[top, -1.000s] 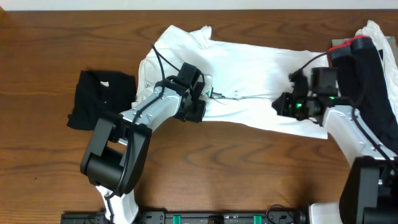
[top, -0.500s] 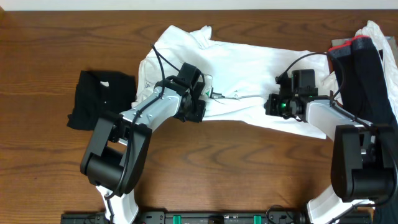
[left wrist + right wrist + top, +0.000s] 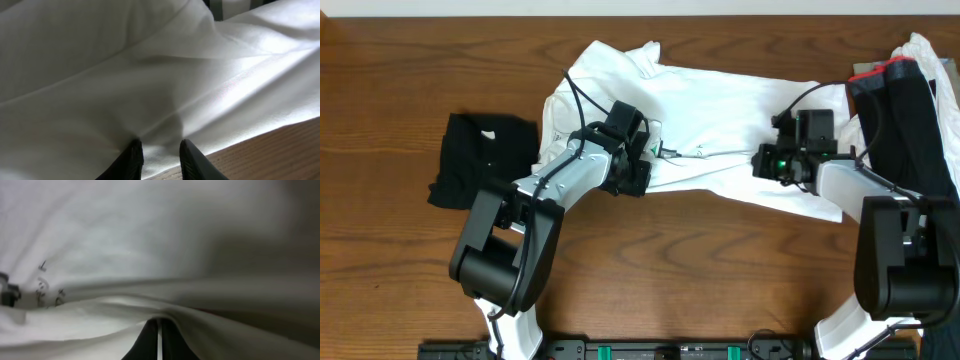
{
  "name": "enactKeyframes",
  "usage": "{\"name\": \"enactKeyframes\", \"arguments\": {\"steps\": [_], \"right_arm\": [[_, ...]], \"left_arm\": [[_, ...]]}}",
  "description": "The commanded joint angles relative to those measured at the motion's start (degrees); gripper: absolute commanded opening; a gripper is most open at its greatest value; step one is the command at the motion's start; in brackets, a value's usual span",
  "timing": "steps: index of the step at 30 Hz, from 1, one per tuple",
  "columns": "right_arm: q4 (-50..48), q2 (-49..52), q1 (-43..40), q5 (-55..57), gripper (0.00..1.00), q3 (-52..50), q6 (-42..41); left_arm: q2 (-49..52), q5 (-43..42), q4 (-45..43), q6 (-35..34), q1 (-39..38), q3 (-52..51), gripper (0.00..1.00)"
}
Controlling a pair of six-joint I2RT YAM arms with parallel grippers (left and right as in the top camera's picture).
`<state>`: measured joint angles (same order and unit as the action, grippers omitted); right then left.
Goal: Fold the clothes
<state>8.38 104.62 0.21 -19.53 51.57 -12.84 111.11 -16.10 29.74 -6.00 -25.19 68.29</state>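
The clothes here are chiefly a large white T-shirt [image 3: 720,110], spread crumpled across the middle of the table. My left gripper [image 3: 638,172] sits at its near edge, left of centre. In the left wrist view its fingers [image 3: 134,156] are part open over the shirt's edge, with creases running into the gap at the left gripper [image 3: 161,157]. My right gripper [image 3: 763,160] rests on the shirt's right half. In the right wrist view the right gripper [image 3: 159,335] is shut, pinching a thin strip of white cloth [image 3: 125,240] that drapes over it. Small black text [image 3: 47,287] shows at the left.
A folded black garment [image 3: 480,160] lies on the wood at the left. At the far right lies a pile with a black garment [image 3: 910,120], a white one [image 3: 925,50] and a red-edged item [image 3: 880,72]. Bare wooden table [image 3: 720,270] runs along the front.
My right gripper has slid left along the shirt, then slightly back and away, and has finished closing on the cloth. The left arm has not moved.
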Motion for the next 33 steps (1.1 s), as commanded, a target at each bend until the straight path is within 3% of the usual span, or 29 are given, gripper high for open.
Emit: {"name": "enactKeyframes", "arguments": {"steps": [1, 9, 15, 18, 25, 33], "right_arm": [[-2.4, 0.6, -2.5, -1.7, 0.04, 0.4, -0.4], [-7.7, 0.6, -4.4, -3.5, 0.03, 0.6, -0.4], [-2.3, -1.5, -6.2, -11.4, 0.11, 2.0, 0.2], [3.2, -5.6, -7.3, -15.7, 0.09, 2.0, 1.1], [19.5, -9.8, -6.0, -6.5, 0.01, 1.8, 1.2], [15.1, -4.0, -4.1, -2.8, 0.01, 0.4, 0.6]], "left_arm": [[0.6, 3.3, 0.6, 0.4, 0.3, 0.1, 0.28], [0.6, 3.3, 0.6, 0.4, 0.3, 0.1, 0.29], [0.6, 3.3, 1.0, 1.3, 0.3, 0.1, 0.28], [0.6, 3.7, 1.0, 1.3, 0.3, 0.1, 0.29], [0.6, 3.7, 0.8, 1.3, 0.3, 0.1, 0.29], [0.6, 3.7, 0.6, 1.3, 0.3, 0.1, 0.28]]}}
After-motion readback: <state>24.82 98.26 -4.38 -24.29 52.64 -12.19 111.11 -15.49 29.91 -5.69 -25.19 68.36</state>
